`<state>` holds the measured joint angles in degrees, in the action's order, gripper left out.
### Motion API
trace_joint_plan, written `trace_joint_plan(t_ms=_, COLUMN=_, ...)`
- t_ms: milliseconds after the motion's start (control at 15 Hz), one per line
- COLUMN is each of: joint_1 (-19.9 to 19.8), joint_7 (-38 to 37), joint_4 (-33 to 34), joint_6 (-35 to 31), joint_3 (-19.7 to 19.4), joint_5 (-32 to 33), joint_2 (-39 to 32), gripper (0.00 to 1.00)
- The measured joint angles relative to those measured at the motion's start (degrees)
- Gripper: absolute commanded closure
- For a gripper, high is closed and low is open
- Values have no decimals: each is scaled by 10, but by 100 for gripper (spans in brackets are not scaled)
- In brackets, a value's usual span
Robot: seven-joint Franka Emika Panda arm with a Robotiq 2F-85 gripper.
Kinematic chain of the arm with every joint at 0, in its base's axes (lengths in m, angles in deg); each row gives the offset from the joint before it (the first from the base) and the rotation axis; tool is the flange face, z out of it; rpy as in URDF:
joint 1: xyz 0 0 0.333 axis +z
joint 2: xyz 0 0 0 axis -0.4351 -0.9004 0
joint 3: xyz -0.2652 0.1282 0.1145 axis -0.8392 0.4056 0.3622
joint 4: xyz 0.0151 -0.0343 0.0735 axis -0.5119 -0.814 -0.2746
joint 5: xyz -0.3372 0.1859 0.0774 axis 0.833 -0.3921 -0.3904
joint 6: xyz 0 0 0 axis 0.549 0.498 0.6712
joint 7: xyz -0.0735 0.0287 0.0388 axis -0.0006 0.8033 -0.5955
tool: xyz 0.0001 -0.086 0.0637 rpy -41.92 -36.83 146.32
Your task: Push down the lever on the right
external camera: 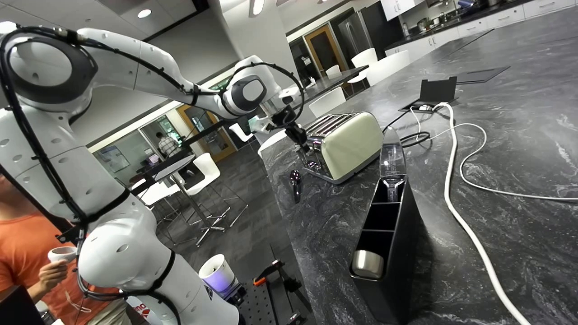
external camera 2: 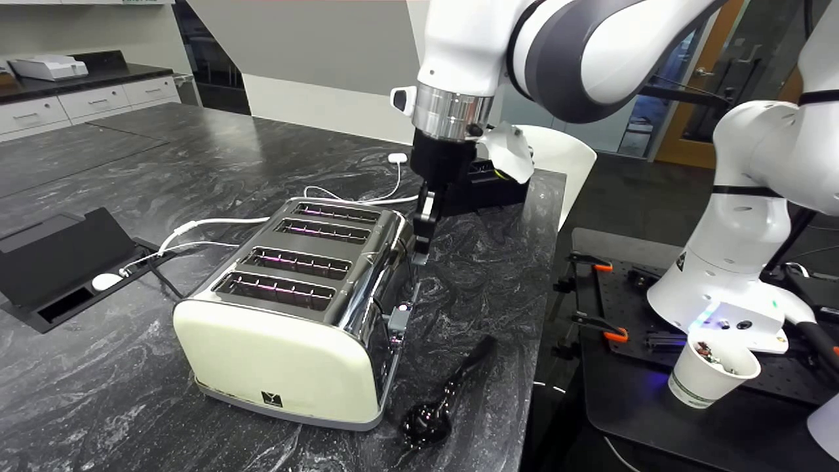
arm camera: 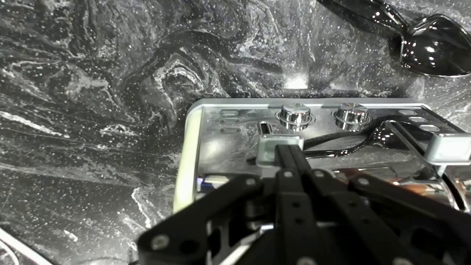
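A cream and chrome four-slot toaster shows in both exterior views [external camera: 356, 142] [external camera 2: 282, 360]. Its chrome front, with two grey levers, shows in the wrist view. My gripper [arm camera: 287, 147] is shut and empty, its fingertips pressed together. It points down at the right lever [arm camera: 265, 151], on the left of the wrist picture, and covers part of it. In an exterior view the gripper [external camera 2: 423, 248] is right above this lever [external camera 2: 419, 260]; whether they touch is not clear. The left lever [arm camera: 449, 149] also shows in an exterior view [external camera 2: 400, 318], apart from the gripper.
A black spoon [external camera 2: 426, 419] lies on the dark counter in front of the toaster, near the edge. A black organizer box [external camera: 384, 234] stands beside the toaster. White cables [external camera: 451, 180] run across the counter from an open outlet flap [external camera 2: 65, 255]. Two knobs [arm camera: 294, 116] sit between the two levers.
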<state>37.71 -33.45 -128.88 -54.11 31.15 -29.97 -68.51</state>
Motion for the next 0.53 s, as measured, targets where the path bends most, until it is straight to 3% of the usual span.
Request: trace_joint_plan(t_ms=533, joint_1=0, joint_7=0, joint_4=0, joint_6=-2, joint_3=-2, joint_5=2, joint_2=-17, gripper=100)
